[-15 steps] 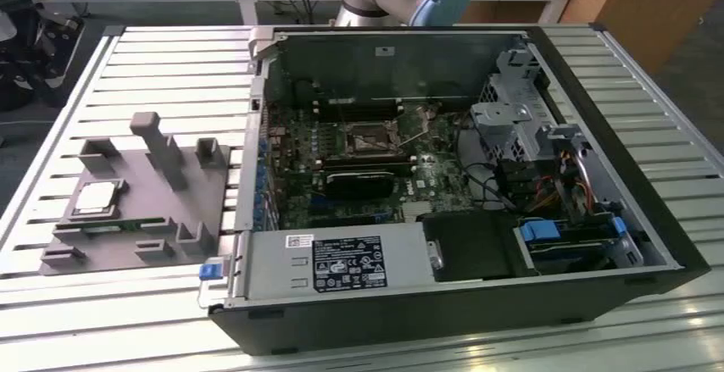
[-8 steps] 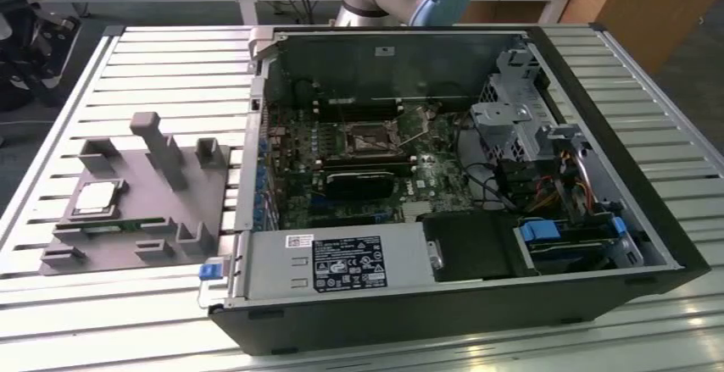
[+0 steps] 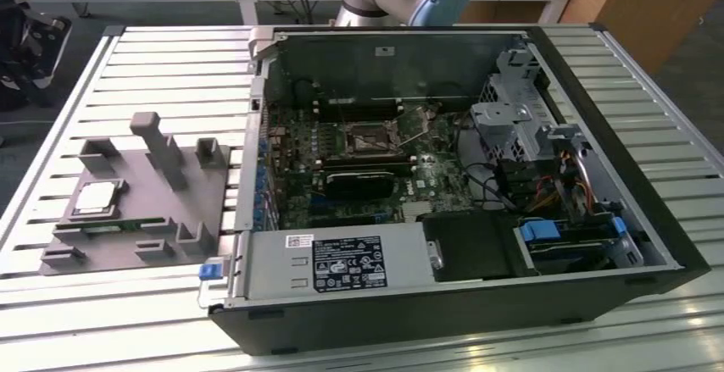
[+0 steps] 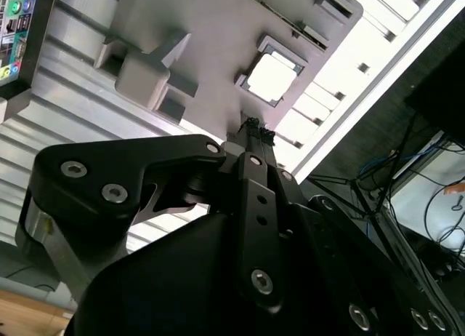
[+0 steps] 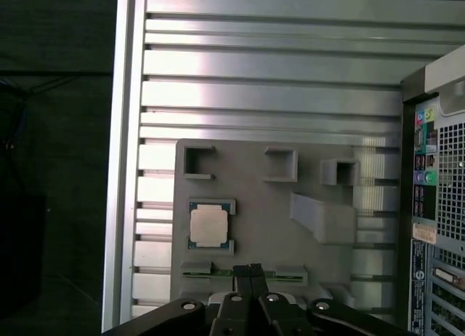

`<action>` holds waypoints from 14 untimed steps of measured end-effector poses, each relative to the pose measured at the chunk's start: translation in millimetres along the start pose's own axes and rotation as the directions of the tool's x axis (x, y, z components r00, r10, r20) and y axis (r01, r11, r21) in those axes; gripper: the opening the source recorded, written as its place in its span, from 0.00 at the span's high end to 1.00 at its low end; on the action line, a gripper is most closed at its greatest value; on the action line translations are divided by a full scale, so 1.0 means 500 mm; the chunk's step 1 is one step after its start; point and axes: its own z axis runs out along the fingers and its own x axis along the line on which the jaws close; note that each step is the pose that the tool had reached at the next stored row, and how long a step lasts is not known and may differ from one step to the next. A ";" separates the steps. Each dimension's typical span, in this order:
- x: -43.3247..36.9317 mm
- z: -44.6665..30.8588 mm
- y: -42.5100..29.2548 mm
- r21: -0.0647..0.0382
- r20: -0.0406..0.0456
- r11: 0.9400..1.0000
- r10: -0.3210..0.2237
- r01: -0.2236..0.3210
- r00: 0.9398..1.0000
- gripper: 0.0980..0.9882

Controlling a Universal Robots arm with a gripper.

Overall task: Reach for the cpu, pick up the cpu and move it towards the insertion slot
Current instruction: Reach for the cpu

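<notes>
Here: cpu (image 5: 209,225) in grey fixture (image 5: 254,212), memory stick (image 5: 205,273) beside; hand (image 5: 251,268) closed.

On fixture (image 3: 153,202), cpu (image 3: 95,197); fixture at exterior view's left of case (image 3: 453,313); insertion slot (image 3: 370,140) inside case.

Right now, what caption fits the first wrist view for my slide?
Shut fingers hover above the grey fixture where the cpu rests.

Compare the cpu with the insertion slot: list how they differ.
The cpu lies on the grey fixture outside the computer case; the insertion slot sits on the green board inside it. The cpu's top is pale and silvery; the slot's middle is dark, framed in metal. Both are square and lie flat.
</notes>
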 end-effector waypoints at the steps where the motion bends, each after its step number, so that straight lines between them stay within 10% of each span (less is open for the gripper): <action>1: 0.003 0.000 0.000 0.000 0.000 1.000 0.000 0.000 1.000 0.99; 14: 0.035 0.002 0.001 0.000 0.000 1.000 0.000 0.000 1.000 0.99</action>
